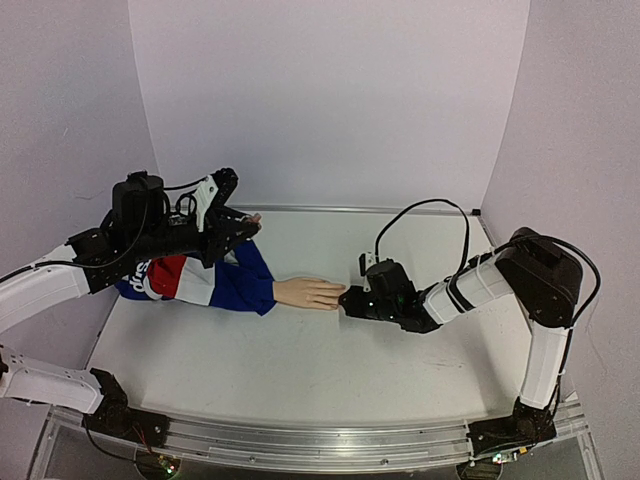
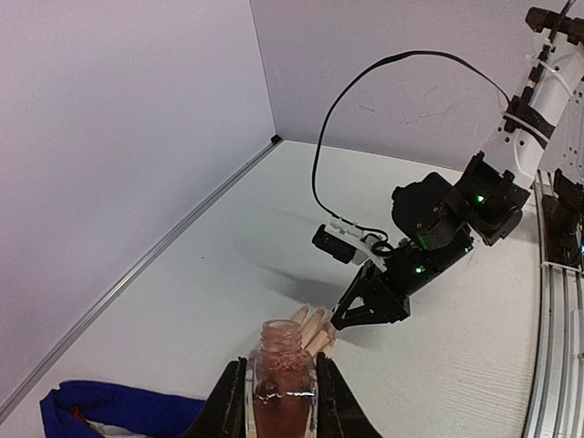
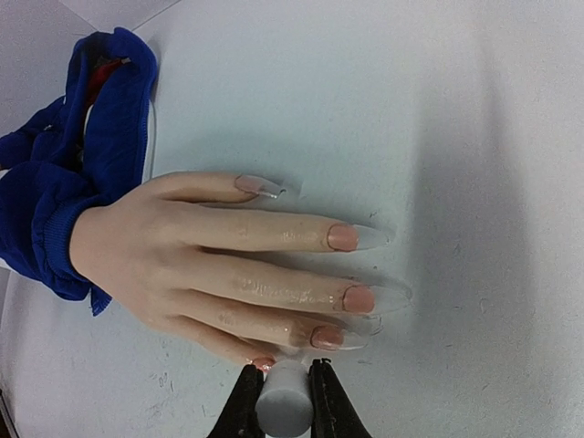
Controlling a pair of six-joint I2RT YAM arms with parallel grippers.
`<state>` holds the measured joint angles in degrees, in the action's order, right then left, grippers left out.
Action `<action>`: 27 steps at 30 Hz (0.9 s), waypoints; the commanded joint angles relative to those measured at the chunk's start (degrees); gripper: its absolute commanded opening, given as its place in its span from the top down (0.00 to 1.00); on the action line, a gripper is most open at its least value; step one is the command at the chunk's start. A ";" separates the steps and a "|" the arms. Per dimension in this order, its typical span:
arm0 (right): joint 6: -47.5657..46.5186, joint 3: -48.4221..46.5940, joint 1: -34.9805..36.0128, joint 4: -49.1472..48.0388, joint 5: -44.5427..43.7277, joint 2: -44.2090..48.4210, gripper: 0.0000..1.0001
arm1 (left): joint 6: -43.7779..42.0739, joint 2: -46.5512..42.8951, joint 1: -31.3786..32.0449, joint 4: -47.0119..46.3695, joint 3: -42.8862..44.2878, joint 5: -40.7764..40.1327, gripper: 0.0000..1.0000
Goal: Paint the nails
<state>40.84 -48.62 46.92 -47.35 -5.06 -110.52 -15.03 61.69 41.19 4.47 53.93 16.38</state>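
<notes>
The left gripper, jaws clamped on an open pink bottle, hangs near the sleeve. Mid-tabletop, the nails of the mannequin hand point right at the right gripper, jaws closed on a white cap. The nails look stiff and slick, the hand probably light: steady it by the sleeve.

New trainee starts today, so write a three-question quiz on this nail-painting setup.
1. True or false: the left fingers grip an uncapped bottle.
2. What do the right fingers hold? A) a white cap B) a sponge C) nothing
3. Fill in: the mannequin hand, its nails showing, lies palm ___.
Key: 1 true; 2 A; 3 down.
</notes>
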 commanded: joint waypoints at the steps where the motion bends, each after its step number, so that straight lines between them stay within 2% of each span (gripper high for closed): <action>1: 0.23 -1.35 0.12 0.11 -1.82 1.11 1.00 | 0.15 -0.52 -0.14 -1.75 0.94 1.02 1.00; 10: -0.03 0.64 0.09 0.37 -0.98 3.54 1.00 | 0.18 -0.16 -0.14 -1.75 1.04 1.09 1.00; 15: -1.26 2.73 0.16 -2.83 0.70 5.07 1.00 | 0.36 -0.03 -0.10 -1.75 1.16 1.41 1.00; 27: -1.62 -0.80 0.30 -4.54 3.40 1.60 1.00 | 0.38 0.03 -0.14 -1.76 1.16 1.37 1.00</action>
<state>39.99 -46.70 46.96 -49.65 -2.50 -108.33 -14.98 62.13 41.19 4.49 53.93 16.84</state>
